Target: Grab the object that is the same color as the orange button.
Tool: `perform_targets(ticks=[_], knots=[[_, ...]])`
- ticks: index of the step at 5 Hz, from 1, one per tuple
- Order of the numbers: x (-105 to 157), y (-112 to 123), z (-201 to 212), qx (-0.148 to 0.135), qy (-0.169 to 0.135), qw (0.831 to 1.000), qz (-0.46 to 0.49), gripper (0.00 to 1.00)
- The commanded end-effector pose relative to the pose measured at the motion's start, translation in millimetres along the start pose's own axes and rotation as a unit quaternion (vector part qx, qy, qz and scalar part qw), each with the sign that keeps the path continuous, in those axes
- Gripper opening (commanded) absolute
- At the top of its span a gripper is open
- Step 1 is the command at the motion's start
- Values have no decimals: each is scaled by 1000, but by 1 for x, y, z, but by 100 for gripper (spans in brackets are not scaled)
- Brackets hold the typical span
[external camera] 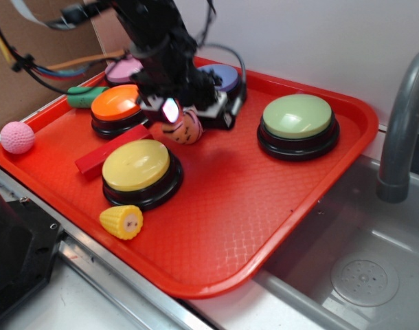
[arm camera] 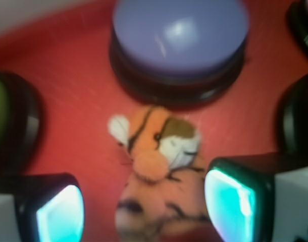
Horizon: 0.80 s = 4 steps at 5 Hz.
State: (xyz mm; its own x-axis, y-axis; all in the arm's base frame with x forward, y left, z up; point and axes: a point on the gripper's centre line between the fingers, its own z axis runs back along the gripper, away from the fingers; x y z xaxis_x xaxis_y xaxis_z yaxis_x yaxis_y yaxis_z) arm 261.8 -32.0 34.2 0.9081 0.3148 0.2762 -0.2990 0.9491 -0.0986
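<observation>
Corn toy (external camera: 121, 221) lies nearest on the red tray (external camera: 216, 227), then the yellow button (external camera: 137, 167). Behind, the end effector (external camera: 176, 118), pads (arm camera: 229, 199) apart, straddles the tiger toy (arm camera: 156, 174), half hidden below it. The orange button (external camera: 116, 103) sits just left; the arm partly covers the purple button (arm camera: 179, 38).

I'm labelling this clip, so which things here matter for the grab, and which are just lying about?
Job: plush tiger, between the open gripper jaws; orange button, its colour match.

Lying about: yellow button, green button, purple button, pink button, red block, corn toy, pink ball.
</observation>
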Motion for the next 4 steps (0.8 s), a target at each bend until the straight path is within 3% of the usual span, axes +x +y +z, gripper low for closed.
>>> perform_targets(ticks=[1,2,3,4], knots=[[7,-4,-8,-1,-24,1000,-5,1],[8,-4,0,-3,-32,999,-7,0],[8,-3,13,-3,-19,1000,-10,0],[7,0,58,21,-8,1000,-18,0]])
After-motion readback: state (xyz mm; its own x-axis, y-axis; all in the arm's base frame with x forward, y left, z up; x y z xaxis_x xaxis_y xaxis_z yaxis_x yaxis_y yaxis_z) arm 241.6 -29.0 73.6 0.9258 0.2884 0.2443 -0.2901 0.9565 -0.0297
